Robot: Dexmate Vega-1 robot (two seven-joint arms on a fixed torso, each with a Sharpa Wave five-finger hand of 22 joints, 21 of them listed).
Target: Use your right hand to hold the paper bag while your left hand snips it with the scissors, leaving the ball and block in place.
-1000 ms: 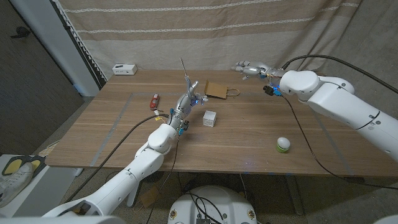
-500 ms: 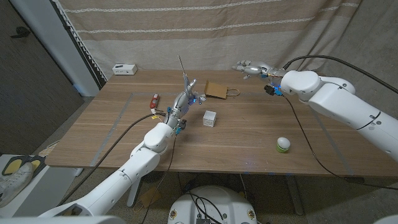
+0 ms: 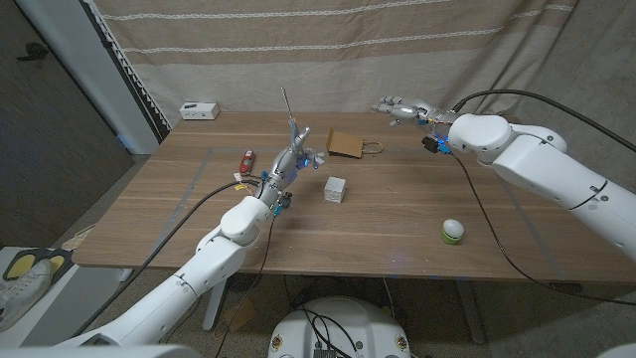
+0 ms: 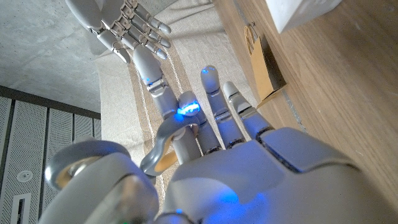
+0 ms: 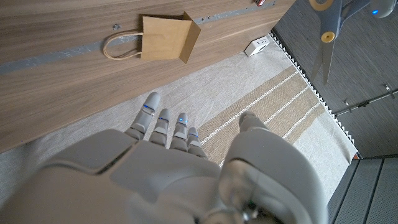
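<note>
Head view: the paper bag (image 3: 346, 145) lies flat toward the far side of the desk (image 3: 397, 214), handle pointing right. Just left of it the left hand (image 3: 290, 164) grips the scissors (image 3: 292, 124), blades pointing up. The right hand (image 3: 402, 108) hovers over the far part of the desk — fingers spread, holding nothing. The block (image 3: 336, 189) sits nearer, the ball (image 3: 453, 231) near right.

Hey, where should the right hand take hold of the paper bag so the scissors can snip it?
Probably the handle end. The bag lies flat, its loop handle pointing toward the right hand, which hovers open over the far part of the table. Coming down from that side leaves the other edge free for the scissors in the left hand.
</note>
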